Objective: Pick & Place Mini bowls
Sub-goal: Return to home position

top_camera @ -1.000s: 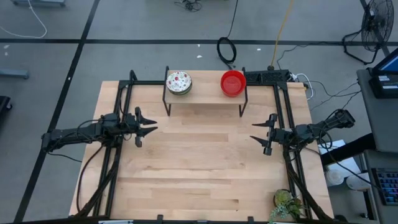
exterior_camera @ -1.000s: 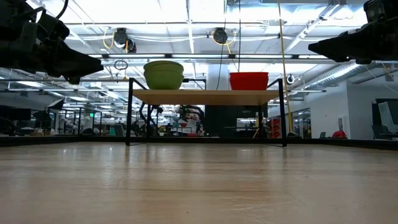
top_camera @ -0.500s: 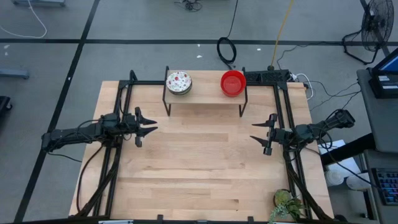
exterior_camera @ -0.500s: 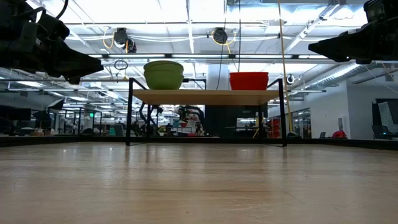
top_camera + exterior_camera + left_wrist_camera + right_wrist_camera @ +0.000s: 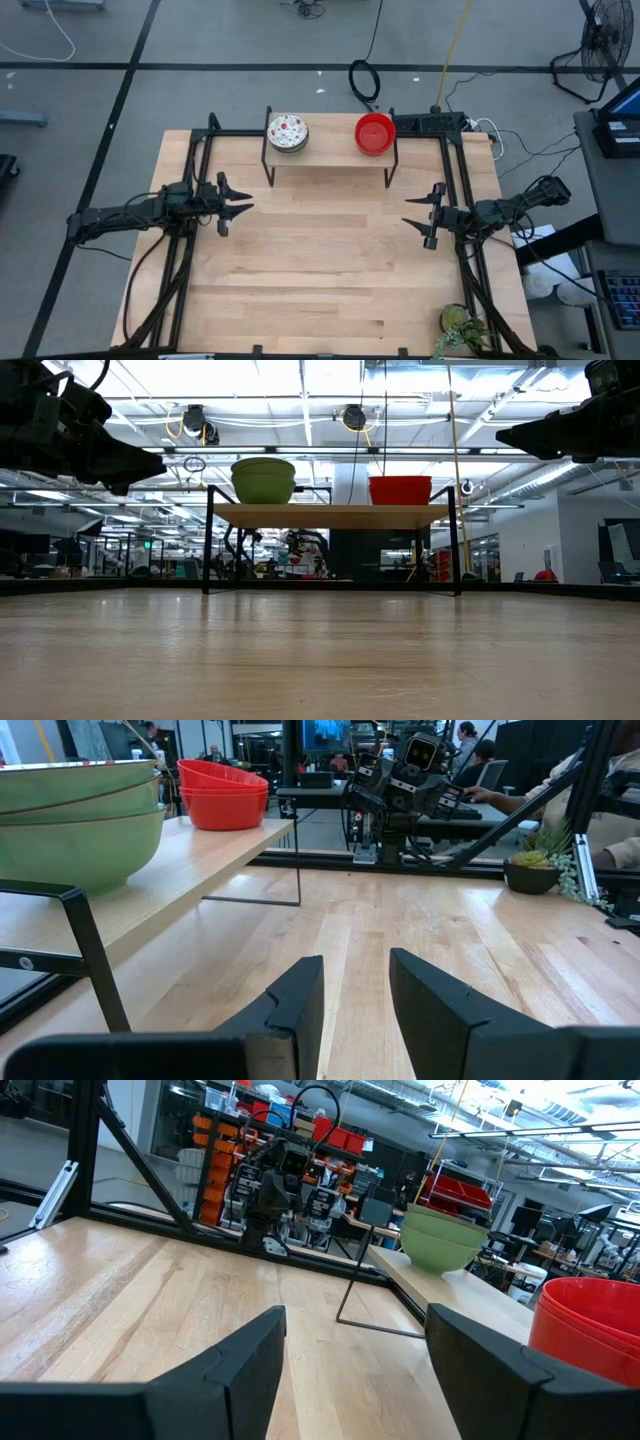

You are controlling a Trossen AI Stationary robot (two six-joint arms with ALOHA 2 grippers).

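The mini bowls stand in two stacks on a small raised wooden shelf [image 5: 330, 152] at the table's far side. The left stack [image 5: 288, 131] is white with red speckles inside and green outside [image 5: 263, 479] [image 5: 70, 820] [image 5: 445, 1240]. The right stack [image 5: 375, 133] is solid red [image 5: 400, 489] [image 5: 222, 795] [image 5: 590, 1320]. My left gripper [image 5: 237, 209] [image 5: 150, 463] [image 5: 355, 985] hovers open above the table's left side, pointing right. My right gripper [image 5: 418, 212] [image 5: 510, 435] [image 5: 355, 1345] hovers open above the right side, pointing left. Neither is near the bowls.
The shelf stands on thin black metal legs [image 5: 207, 540], with open space beneath it. A black frame [image 5: 200, 150] runs along the table's left, right and far edges. A small potted plant [image 5: 460, 325] sits at the near right corner. Bare wooden tabletop [image 5: 330, 260] lies between the grippers.
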